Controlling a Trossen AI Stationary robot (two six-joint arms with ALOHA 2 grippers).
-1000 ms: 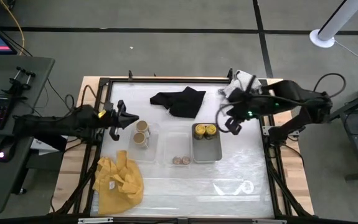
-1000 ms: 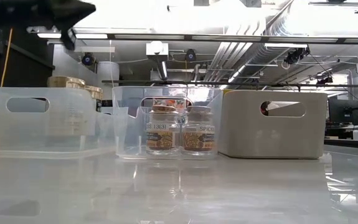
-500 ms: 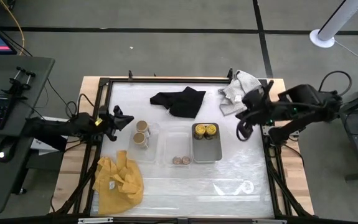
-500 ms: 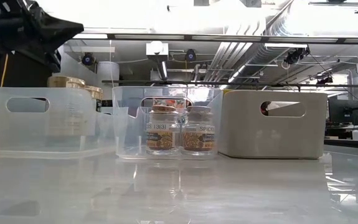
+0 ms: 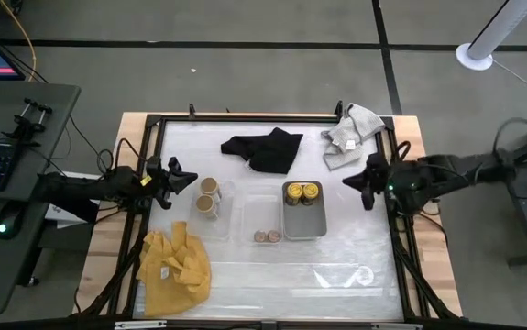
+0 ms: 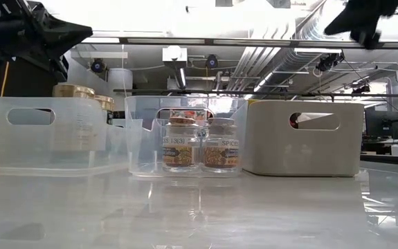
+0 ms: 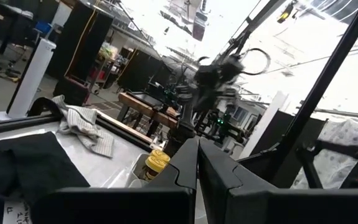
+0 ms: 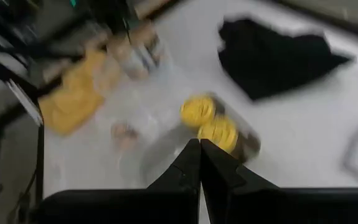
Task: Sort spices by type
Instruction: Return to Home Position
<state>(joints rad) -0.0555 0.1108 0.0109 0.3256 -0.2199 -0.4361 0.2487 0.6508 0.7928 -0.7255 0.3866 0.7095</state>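
Note:
Two tan-topped jars (image 5: 207,194) stand in the left clear tray (image 5: 225,200). Two tiny brownish jars (image 5: 266,236) stand in the middle clear tray (image 5: 261,207), near its front end. Two yellow-topped jars (image 5: 303,192) stand in the grey tray (image 5: 305,220); the low view hides them behind the grey wall (image 6: 302,137). My left gripper (image 5: 179,176) hovers shut just left of the tan jars. My right gripper (image 5: 358,182) hovers shut to the right of the grey tray. Its wrist view looks down on the yellow tops (image 8: 208,121).
A black cloth (image 5: 263,148) lies at the far middle of the table. A grey cloth (image 5: 353,133) lies at the far right corner and a yellow cloth (image 5: 176,266) at the near left. A black frame (image 5: 399,234) rims the table. The near right has open room.
My right arm has drawn back from beside the grey tray toward the table's right edge, and its gripper now shows high at the right of the low view. My left gripper has pulled back a little toward the left edge. The jars have stayed in place.

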